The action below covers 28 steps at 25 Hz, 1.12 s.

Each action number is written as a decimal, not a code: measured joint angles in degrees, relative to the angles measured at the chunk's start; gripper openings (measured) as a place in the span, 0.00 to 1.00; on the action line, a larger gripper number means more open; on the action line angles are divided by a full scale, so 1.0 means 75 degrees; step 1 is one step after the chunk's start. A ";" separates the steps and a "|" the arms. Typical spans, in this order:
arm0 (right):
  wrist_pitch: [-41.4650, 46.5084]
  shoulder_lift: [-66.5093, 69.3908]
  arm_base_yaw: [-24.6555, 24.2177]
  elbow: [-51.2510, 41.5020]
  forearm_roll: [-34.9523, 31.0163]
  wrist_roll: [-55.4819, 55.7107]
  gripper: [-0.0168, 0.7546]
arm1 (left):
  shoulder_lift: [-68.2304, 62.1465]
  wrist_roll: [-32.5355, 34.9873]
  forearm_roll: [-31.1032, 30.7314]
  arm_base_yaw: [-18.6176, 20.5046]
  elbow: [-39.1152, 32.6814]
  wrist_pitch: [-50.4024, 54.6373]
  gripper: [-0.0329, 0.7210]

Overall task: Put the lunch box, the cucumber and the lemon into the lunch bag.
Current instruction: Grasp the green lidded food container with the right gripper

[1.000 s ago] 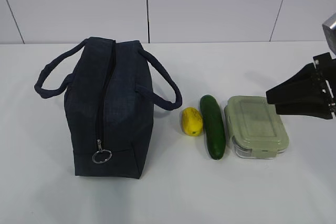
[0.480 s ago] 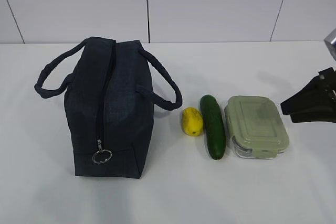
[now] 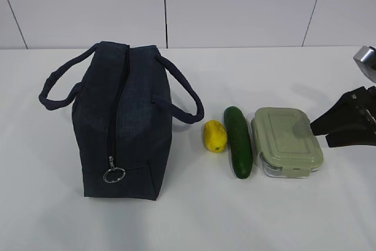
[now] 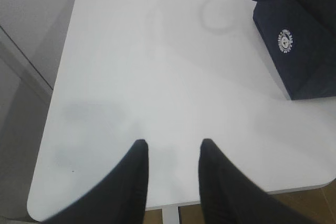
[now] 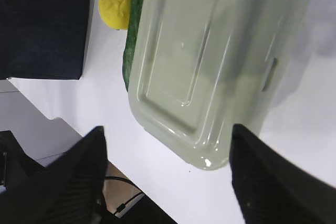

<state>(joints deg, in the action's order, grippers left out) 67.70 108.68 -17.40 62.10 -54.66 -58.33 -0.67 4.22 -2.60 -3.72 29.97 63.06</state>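
Navy fabric lunch bag point(image 3: 122, 120) stands zipped at the table's point(image 3: 194, 221) left, its far handle partly hidden behind it, and in the right wrist view the cucumber point(image 3: 238, 141) shows only as a green sliver beside the lemon point(image 3: 215, 136). Sage-lidded lunch box point(image 3: 286, 141) lies rightmost in the row, just ahead of the right gripper point(image 3: 320, 132), which is cut off by the frame edge with fingers spread narrower than the box, wider than a second ago. Left gripper point(image 4: 173, 148) hangs partly parted over bare table, holding nothing.
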 joint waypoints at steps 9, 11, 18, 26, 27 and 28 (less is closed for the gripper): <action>0.0000 0.0059 -0.0017 0.0013 -0.0355 -0.0727 0.87 | 0.0000 0.0000 0.0000 0.0000 0.0000 0.0000 0.36; 0.0000 0.0100 -0.0044 0.0062 -0.0370 -0.0780 0.87 | 0.0000 0.0000 0.0000 0.0000 0.0000 0.0000 0.36; 0.0000 0.0354 -0.0649 0.0148 -0.0814 -0.0948 0.87 | 0.0000 0.0000 0.0000 0.0000 0.0000 0.0000 0.36; -0.0051 0.1179 -0.0790 0.0385 -0.1299 -0.1260 0.87 | 0.0000 0.0000 0.0000 0.0000 0.0000 0.0000 0.36; -0.0049 0.1260 -0.0790 0.0429 -0.1317 -0.1264 0.87 | 0.0000 0.0000 0.0000 0.0000 0.0000 0.0000 0.36; -0.0067 0.1329 -0.0790 0.0454 -0.1327 -0.1277 0.87 | 0.0000 0.0000 0.0000 0.0000 0.0000 0.0000 0.36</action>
<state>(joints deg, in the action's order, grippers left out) 67.20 118.64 -23.32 65.50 -64.62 -67.91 -0.67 4.22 -2.60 -3.72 29.97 63.06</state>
